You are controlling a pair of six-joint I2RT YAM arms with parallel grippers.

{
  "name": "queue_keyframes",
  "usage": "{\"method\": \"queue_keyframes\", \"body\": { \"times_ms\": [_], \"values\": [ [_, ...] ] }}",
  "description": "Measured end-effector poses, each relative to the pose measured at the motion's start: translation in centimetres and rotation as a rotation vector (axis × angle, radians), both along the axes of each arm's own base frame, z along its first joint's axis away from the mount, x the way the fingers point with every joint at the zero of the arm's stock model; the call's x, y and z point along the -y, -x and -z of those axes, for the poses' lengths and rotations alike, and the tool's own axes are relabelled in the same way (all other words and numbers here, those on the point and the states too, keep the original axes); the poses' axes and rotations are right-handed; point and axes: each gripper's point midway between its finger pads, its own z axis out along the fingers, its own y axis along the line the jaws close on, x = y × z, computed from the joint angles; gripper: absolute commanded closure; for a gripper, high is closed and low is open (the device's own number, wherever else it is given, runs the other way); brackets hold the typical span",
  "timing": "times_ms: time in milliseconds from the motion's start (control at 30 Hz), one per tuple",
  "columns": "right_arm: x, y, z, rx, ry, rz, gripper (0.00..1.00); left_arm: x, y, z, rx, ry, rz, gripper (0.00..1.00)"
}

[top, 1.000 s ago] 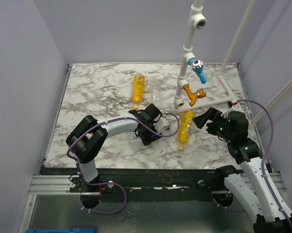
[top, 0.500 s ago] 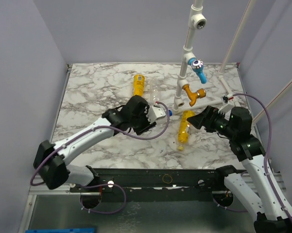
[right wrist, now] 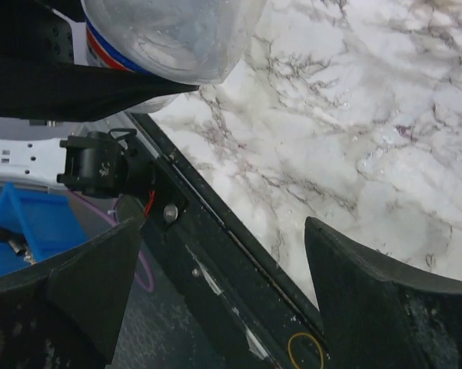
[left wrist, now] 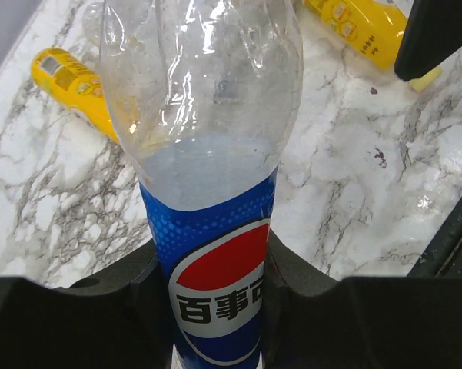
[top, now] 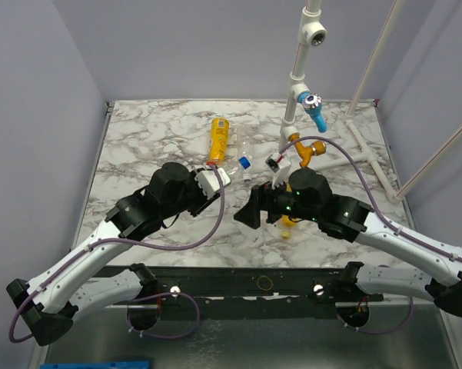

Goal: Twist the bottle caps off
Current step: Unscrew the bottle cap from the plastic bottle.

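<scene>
While the left gripper [top: 214, 179] stands clenched on the blue-labelled body of the clear plastic Pepsi bottle [left wrist: 215, 231], that bottle is held over the middle of the white marble tabletop [top: 138, 138], its neck pointing right and far; the small round blue screw cap [top: 245, 162] sits on the neck; the right gripper [top: 254, 215] hangs just near and right of the cap, jaws spread wide with nothing between them, not touching the bottle; one yellow-labelled plastic bottle of orange drink [top: 219, 138] lies on the far part of the tabletop; a second yellow bottle [left wrist: 353, 19] lies to the right, largely hidden under the right arm in the overhead view.
</scene>
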Motion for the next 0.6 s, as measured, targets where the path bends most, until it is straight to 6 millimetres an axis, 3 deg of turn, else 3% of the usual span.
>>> {"method": "queue_keyframes", "body": {
  "times_ms": [133, 433, 500, 600],
  "values": [
    [-1.9, -1.1, -1.9, 0.067, 0.009, 0.014, 0.08, -1.0, -0.2, -2.1, 0.048, 0.066, -0.06, 0.66],
    [-4.2, -4.4, -12.7, 0.251, -0.15, 0.078, 0.11, -2.1, 1.1, -4.9, 0.117, 0.154, -0.056, 0.69],
    [-5.0, -5.1, -13.8, 0.265, -0.166, 0.084, 0.12, -2.2, 1.4, -5.2, 0.125, 0.162, -0.045, 0.69],
    [-6.0, -5.8, -13.7, 0.268, -0.165, 0.087, 0.19, -2.3, 1.9, -5.2, 0.138, 0.172, -0.021, 0.69]
  ]
}}
